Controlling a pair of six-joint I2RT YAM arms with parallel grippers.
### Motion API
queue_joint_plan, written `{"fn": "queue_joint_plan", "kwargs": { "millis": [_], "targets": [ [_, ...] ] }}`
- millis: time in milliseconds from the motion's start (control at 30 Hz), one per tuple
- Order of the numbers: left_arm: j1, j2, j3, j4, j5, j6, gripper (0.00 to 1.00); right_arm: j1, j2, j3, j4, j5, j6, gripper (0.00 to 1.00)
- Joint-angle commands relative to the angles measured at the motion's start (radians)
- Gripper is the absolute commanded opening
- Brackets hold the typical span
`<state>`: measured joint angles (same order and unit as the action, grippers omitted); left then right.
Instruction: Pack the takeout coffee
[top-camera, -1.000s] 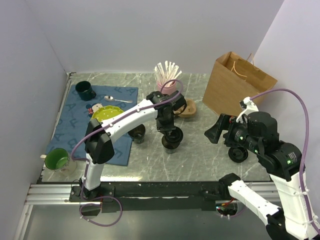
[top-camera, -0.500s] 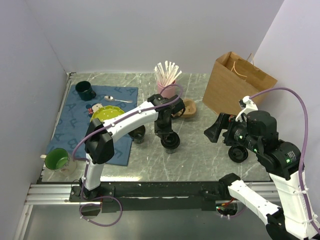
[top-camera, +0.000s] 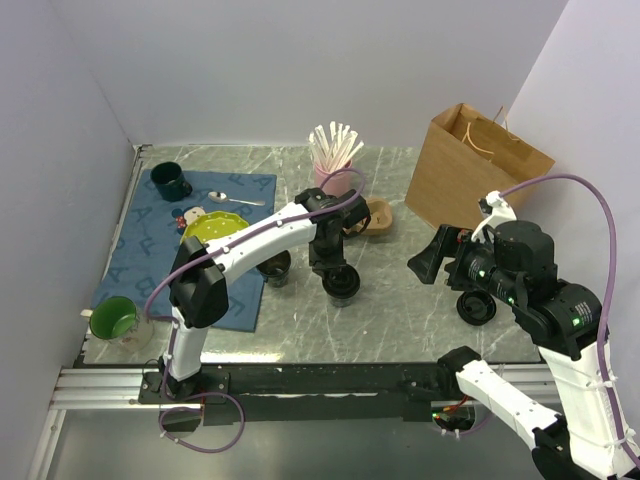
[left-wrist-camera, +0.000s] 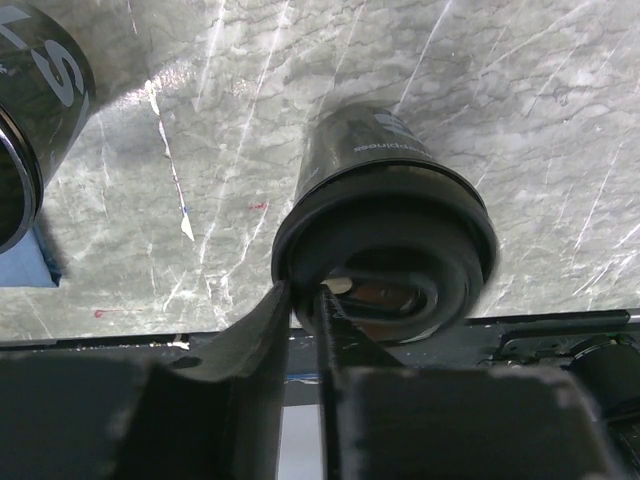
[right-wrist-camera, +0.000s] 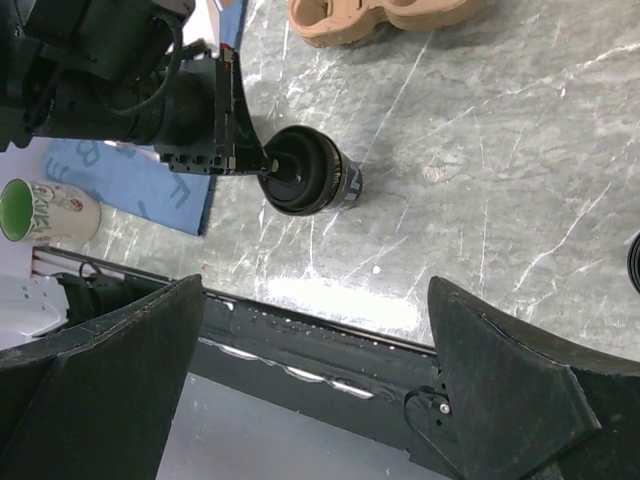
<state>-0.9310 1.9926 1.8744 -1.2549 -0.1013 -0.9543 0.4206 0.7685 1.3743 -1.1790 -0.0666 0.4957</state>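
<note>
A black takeout coffee cup (top-camera: 340, 284) with a black lid stands upright on the marble table, mid-front. It fills the left wrist view as the cup (left-wrist-camera: 385, 200) and shows in the right wrist view as the cup (right-wrist-camera: 310, 185). My left gripper (top-camera: 331, 266) reaches down onto it. Its fingers straddle the lid's rim at the near side, and the left gripper (left-wrist-camera: 305, 292) is just opening at that rim with only a narrow gap. My right gripper (right-wrist-camera: 316, 285) hangs wide open and empty above the table's front right, also seen as the gripper (top-camera: 425, 264). The brown paper bag (top-camera: 475, 170) stands open at back right.
A second black cup (top-camera: 273, 266) stands left of the first one by the blue mat (top-camera: 150, 255). A cardboard cup carrier (top-camera: 376, 216), a pink cup of stirrers (top-camera: 335, 165) and a black round lid or cup (top-camera: 476, 306) are nearby. A green mug (top-camera: 115, 320) sits front left.
The left gripper moved the lid slightly left and toward the front, onto the coffee cup, then held still. The right arm has not moved.
</note>
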Motion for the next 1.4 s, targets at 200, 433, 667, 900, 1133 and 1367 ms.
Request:
{"fn": "queue_joint_plan", "kwargs": {
  "millis": [200,433,667,900,1133,1367],
  "targets": [
    [0.001,0.012,0.084,-0.038,0.006,0.022,0.3,-0.003,0.018,0.012,0.059,0.017,-0.009,1.0],
    [0.035,-0.004,0.178,-0.048,0.026,0.023,0.41,-0.003,0.061,-0.026,0.085,-0.109,-0.029,1.0],
    [0.104,-0.184,-0.065,0.199,0.126,0.106,0.46,-0.003,0.202,-0.083,0.162,-0.326,-0.065,0.98],
    [0.159,-0.307,-0.302,0.395,0.254,0.167,0.46,-0.009,0.331,-0.164,0.294,-0.392,-0.083,0.98],
    [0.19,-0.311,-0.363,0.46,0.293,0.244,0.44,-0.043,0.478,-0.187,0.358,-0.421,-0.121,0.95],
    [0.277,-0.359,-0.457,0.52,0.391,0.336,0.43,-0.06,0.578,-0.216,0.393,-0.478,-0.131,0.91]
  ]
}}
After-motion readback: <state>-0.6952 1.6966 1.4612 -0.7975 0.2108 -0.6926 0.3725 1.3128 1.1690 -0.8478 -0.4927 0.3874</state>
